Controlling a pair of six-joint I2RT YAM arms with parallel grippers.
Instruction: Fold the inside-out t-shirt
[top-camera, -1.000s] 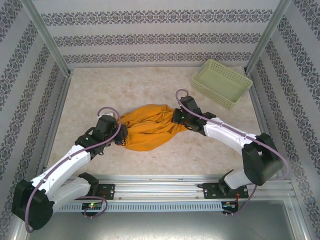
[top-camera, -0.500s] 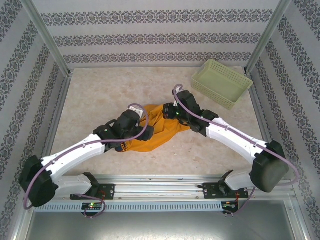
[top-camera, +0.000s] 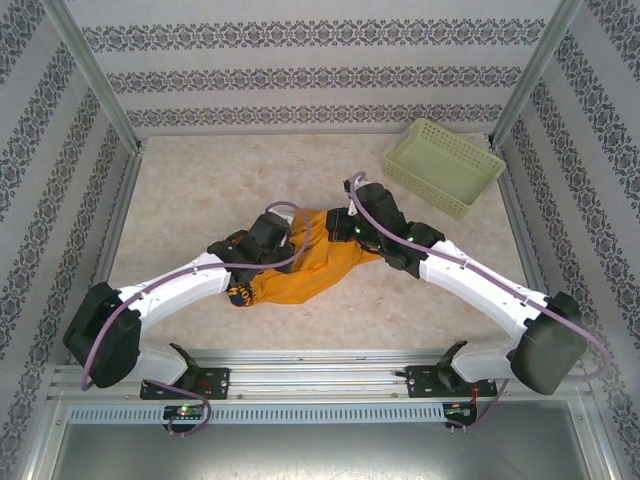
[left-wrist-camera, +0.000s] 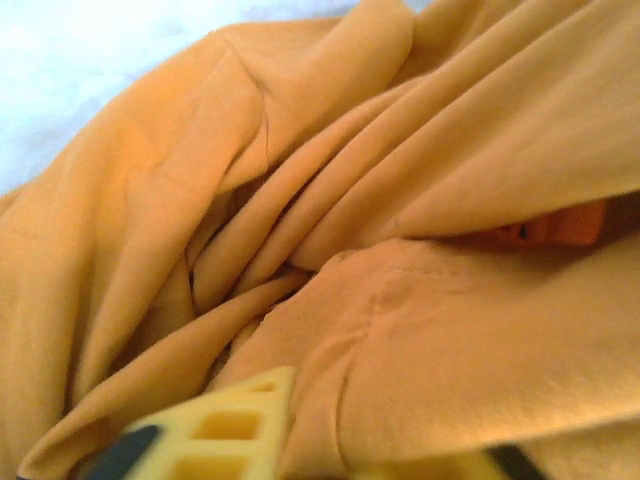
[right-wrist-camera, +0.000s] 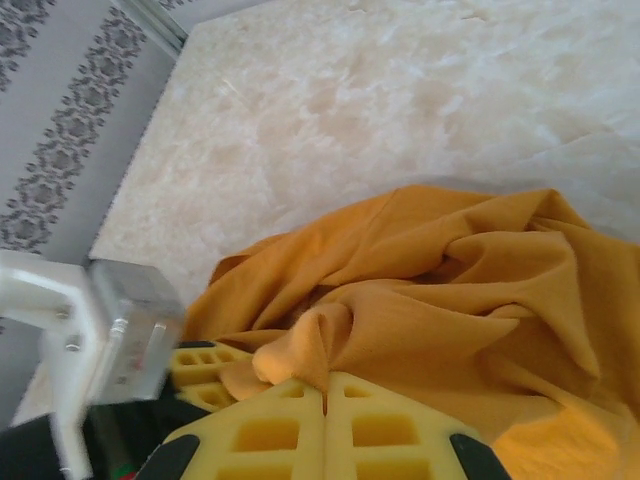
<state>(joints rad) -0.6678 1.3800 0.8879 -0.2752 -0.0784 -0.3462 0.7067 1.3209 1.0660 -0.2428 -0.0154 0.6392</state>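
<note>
- One inside-out t-shirt (top-camera: 310, 265), orange-yellow, bunched in a heap at the middle of the table (top-camera: 200, 190).
- Two grippers, both at the heap. My left gripper (top-camera: 297, 245) is at its left upper part, my right gripper (top-camera: 345, 228) at its far right edge.
- Right gripper (right-wrist-camera: 325, 395): yellow pads pressed together, a fold of cloth pinched at their tips.
- Left gripper (left-wrist-camera: 320, 425): fingers drawn close with a ridge of cloth clamped between them.
- One pale green basket (top-camera: 443, 166) in the far right corner, well apart from the shirt.
- Bare table lies all round the heap, and patterned walls close off the left, far and right sides.
- Top view gives a dark print (top-camera: 238, 295) at the heap's near left end.
- Left wrist view gives deep folds, a seam and a darker orange patch (left-wrist-camera: 560, 225).
</note>
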